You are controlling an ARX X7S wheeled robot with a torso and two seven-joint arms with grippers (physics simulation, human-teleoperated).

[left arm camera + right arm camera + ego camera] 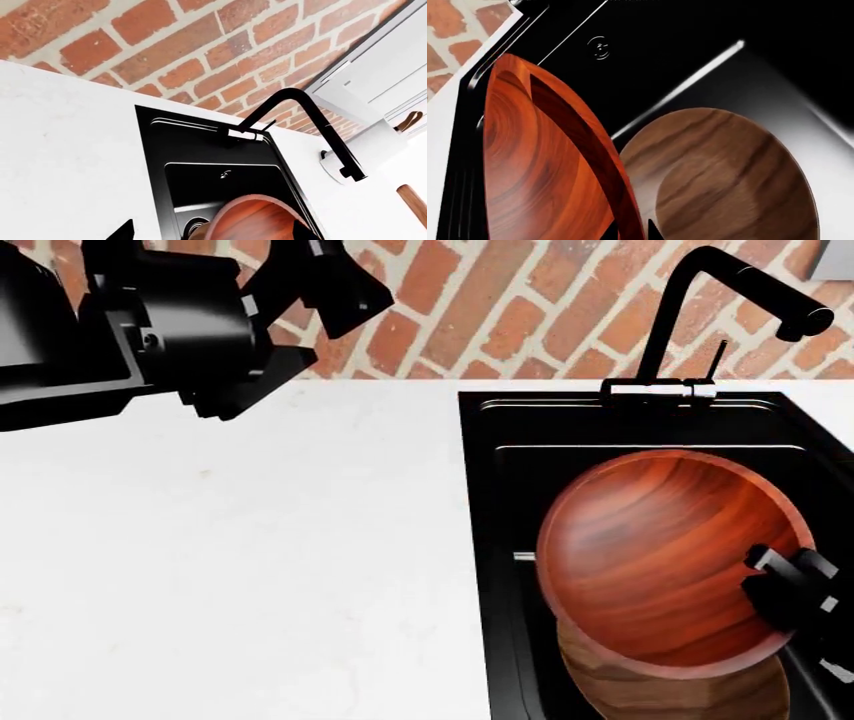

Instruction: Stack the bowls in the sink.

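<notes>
Glossy reddish wood bowl (661, 560), matte walnut bowl (727, 180), black sink (641, 430)

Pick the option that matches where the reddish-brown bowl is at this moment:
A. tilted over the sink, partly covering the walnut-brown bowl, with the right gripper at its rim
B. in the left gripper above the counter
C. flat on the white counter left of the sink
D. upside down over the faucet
A: in the head view the reddish-brown bowl tilts inside the sink, overlapping the walnut-brown bowl, with the right gripper at its rim.

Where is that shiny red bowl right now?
The red bowl is over the black sink, tilted, at the right of the head view, overlapping the brown bowl; the right pincer is at its rim.
</notes>
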